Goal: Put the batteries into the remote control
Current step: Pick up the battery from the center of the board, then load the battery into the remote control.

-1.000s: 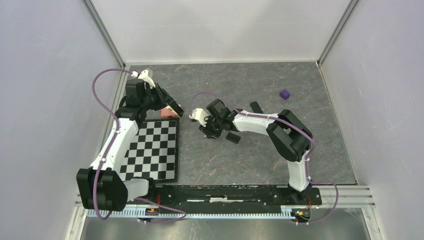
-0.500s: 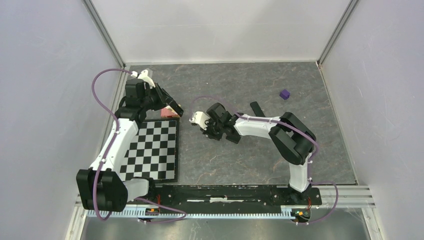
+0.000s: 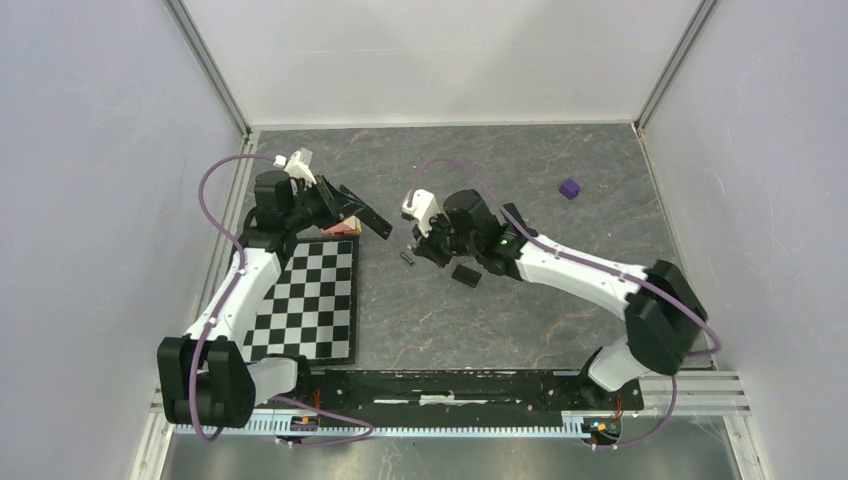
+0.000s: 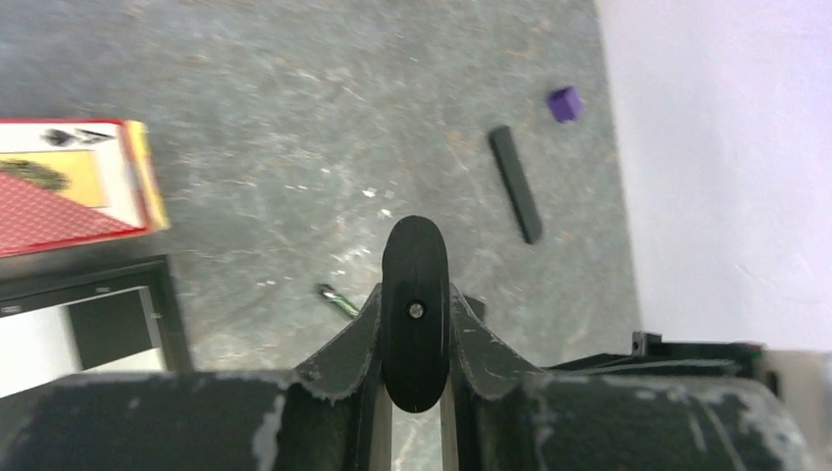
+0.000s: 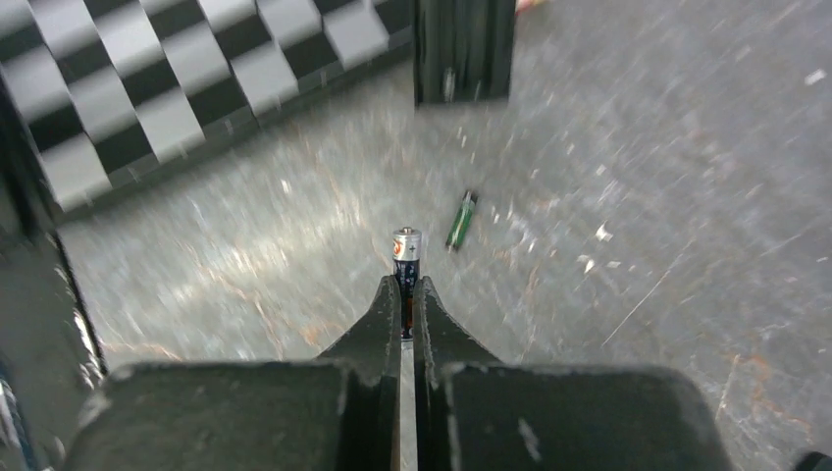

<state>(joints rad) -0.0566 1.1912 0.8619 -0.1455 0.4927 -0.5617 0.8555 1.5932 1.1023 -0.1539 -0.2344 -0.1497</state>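
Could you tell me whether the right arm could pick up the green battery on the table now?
Probably not yet: the right tool is shut on a second battery, though the green battery lies uncovered just ahead.

— Batteries?
— Two: silver-capped battery (image 5: 406, 245), green battery (image 5: 461, 219).
— Remotes?
— Two also: near remote (image 4: 414, 309), far remote (image 4: 516, 183). Then one each: black cover (image 3: 465, 273), purple cube (image 3: 569, 188), checkerboard (image 3: 305, 300), red card box (image 4: 69, 186).

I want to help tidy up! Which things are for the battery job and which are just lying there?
For the job: remote control in the left gripper, battery in the right gripper, loose battery, small black cover.
Lying about: checkerboard, red card box, purple cube, second black bar.
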